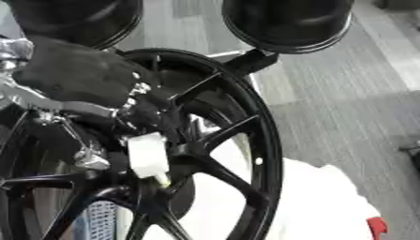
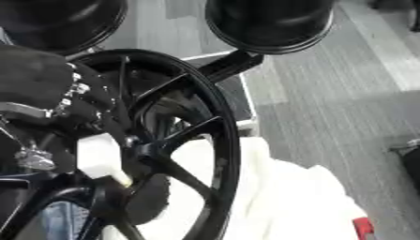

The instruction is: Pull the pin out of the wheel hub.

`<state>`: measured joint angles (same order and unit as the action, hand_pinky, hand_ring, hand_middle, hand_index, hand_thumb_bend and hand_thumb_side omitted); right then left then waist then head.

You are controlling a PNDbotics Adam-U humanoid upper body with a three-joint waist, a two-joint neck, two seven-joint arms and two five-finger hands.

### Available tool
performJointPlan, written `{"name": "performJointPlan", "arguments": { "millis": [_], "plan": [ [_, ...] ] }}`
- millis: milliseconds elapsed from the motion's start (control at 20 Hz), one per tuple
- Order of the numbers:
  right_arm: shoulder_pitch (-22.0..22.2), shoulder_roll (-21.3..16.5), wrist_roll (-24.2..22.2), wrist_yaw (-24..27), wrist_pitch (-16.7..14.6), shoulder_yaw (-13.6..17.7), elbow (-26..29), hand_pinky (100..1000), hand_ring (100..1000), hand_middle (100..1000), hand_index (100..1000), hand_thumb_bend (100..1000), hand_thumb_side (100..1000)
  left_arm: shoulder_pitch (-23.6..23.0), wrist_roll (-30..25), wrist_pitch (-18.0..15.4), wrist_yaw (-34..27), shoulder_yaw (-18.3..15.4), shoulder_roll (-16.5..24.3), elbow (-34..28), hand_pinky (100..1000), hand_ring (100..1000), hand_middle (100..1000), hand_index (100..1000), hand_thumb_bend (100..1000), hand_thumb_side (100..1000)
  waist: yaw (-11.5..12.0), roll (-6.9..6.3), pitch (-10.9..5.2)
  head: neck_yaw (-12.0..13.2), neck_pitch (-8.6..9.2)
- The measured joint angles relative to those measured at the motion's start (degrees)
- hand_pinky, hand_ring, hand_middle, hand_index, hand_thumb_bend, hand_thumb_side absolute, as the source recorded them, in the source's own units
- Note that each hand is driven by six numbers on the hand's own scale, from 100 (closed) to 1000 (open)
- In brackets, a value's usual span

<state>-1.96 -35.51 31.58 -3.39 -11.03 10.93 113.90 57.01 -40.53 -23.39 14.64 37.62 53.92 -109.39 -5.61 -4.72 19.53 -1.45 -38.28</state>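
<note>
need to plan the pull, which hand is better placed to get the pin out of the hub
Left. The left hand is already over the wheel hub, by the whitish piece that may be the pin. No right hand shows in either view.

A workshop or test lab, a black spoked wheel hub [image 1: 205,154] lying flat on a stand, grey plank floor [image 1: 344,84], white cloth [image 1: 320,201] heaped beside it, black round housings [image 1: 287,21] above
</note>
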Motion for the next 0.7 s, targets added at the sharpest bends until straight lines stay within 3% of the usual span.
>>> {"name": "performJointPlan", "arguments": {
  "millis": [700],
  "plan": [
    [-0.02,1.01,0.33,0.55,0.63,0.35,0.0,765,743,639,772,100,491,-0.28,-0.12,0.12,-1.84,1.42,0.0,0.12,837,797,674,807,203,166,-0.29,-0.13,0.25,-0.01,0.02]
  ]
}}
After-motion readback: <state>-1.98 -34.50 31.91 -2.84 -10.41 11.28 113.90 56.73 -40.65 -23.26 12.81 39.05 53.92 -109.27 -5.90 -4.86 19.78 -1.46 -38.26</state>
